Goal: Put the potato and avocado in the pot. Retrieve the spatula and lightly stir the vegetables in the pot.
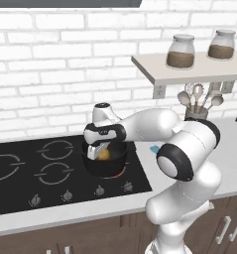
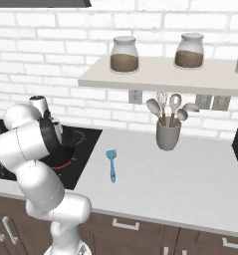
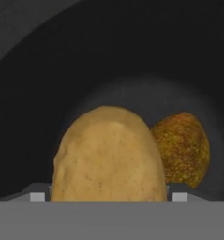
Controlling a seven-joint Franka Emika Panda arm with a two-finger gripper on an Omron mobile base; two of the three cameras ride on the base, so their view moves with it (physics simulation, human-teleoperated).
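Hand view puts us right over the pot (image 3: 48,70), looking down into its dark inside, with the potato (image 3: 108,157) big in front between our two finger tips and a rough brown-orange piece, which we take for the avocado (image 3: 183,147), lying just beside it on the pot floor. The hand (image 3: 108,197) is spread wide, its tips standing apart on either side of the potato; whether they press on it we cannot tell, and we judge the potato to be resting in the pot or just released there.

In the left base view the hand (image 1: 97,149) hangs over the black pot (image 1: 107,166) on the stove's near right burner, a yellow-orange lump (image 1: 104,154) showing inside. With both vegetables apparently in, what comes next turns on the spatula (image 2: 111,164). In the right base view it lies flat on the counter (image 2: 190,179), to the right of the stove and well apart from the pot, so the hand must rise and swing right. Its long axis runs roughly from the wall toward the counter's front edge, blade at the wall end, slim handle pointing toward us. We would turn the fingers across that handle.
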